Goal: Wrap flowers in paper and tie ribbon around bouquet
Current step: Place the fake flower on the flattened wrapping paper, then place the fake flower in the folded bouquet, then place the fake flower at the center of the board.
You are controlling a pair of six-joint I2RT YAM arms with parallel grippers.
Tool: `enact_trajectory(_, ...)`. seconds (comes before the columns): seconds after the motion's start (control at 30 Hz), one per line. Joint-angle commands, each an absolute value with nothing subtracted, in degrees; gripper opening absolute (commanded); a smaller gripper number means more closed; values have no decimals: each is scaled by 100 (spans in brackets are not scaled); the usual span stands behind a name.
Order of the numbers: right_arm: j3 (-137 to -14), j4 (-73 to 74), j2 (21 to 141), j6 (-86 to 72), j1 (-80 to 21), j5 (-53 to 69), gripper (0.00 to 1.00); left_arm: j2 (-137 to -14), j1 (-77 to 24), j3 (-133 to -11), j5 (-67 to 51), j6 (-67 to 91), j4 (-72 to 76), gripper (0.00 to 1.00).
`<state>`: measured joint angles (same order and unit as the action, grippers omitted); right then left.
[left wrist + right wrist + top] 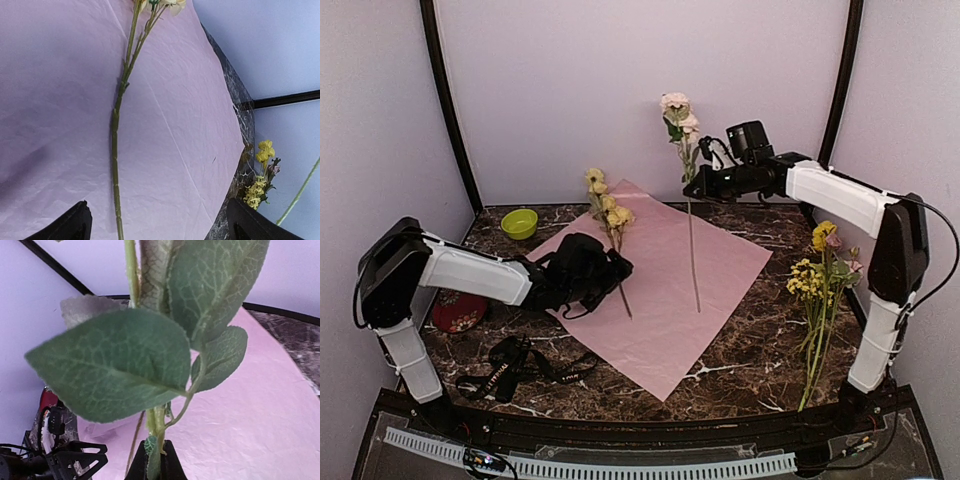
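Left gripper [620,266]: jaws stood wide apart, holding nothing; it hung low over the left part of the paper [720,270]; in its wrist view one finger [75,226] showed at each bottom corner.
Yellow stem [616,250]: lay flat on the paper between the open jaws, touching neither finger; blooms toward the back wall, cut end toward the near edge.
Right gripper [692,187]: jaws closed on the rose [675,102] low on its leafy part; held above the paper's far edge.
Rose: upright, pale pink blooms on top; broad green leaves filled the right wrist view; the bare stem ran down to mid-sheet; whether its tip touched the paper could not be told.
Paper: lilac-pink sheet, slightly crinkled, spread flat on the table [750,350], one corner toward the near edge.
Bunch [817,285]: yellow and pink flowers lay on the table right of the paper, off the sheet, near the right arm's base.
Ribbon [515,370]: black band with white lettering, heaped loosely near the left arm's base, off the paper.
Bowl [519,223]: green; back left, near the paper's left corner but apart from it.
Red dish [458,312]: beside the left arm, partly hidden.
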<state>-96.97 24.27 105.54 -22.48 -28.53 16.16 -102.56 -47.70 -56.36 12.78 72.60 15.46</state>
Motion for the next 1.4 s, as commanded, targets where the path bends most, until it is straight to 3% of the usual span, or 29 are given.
enact_trajectory(0.0,-10031,1824,11318,-2976,-3249,2355,0,-9244,-4725,-4993,2438,6697,1092,96)
enact_trajectory(0.37,-12293,2424,13703,-2985,-3650,1839,0,-8367,-4484,-4553,2869,4713,837,98)
enact_trajectory(0.43,-12379,2429,13891,-2981,-3662,1660,6,-8315,-4419,-4474,2863,4632,773,98)
enact_trajectory(0.6,-12721,2813,14087,-2600,-3665,1406,43,-8088,-4261,-4245,2841,4357,811,98)
enact_trajectory(0.73,-12927,3449,13776,-2117,-3648,698,52,-8057,-4193,-4252,2862,3820,896,98)
enact_trajectory(0.87,-12170,4172,12731,-1695,-3560,-597,50,-8140,-4072,-4442,2629,3151,954,99)
enact_trajectory(1.0,-10310,4620,11304,-1865,-3220,-1943,44,-8193,-3874,-4504,2291,2667,1248,99)
enact_trajectory(1.17,-7934,4730,9580,-2496,-2362,-2033,36,-8326,-3663,-4628,1847,2375,1398,99)
enact_trajectory(1.23,-7319,4859,8981,-2721,-2105,-1932,38,-8443,-3615,-4713,1653,2304,1444,99)
enact_trajectory(1.37,-6391,5239,8413,-3337,-2001,-1921,58,-8763,-3579,-4911,1270,2252,1426,99)
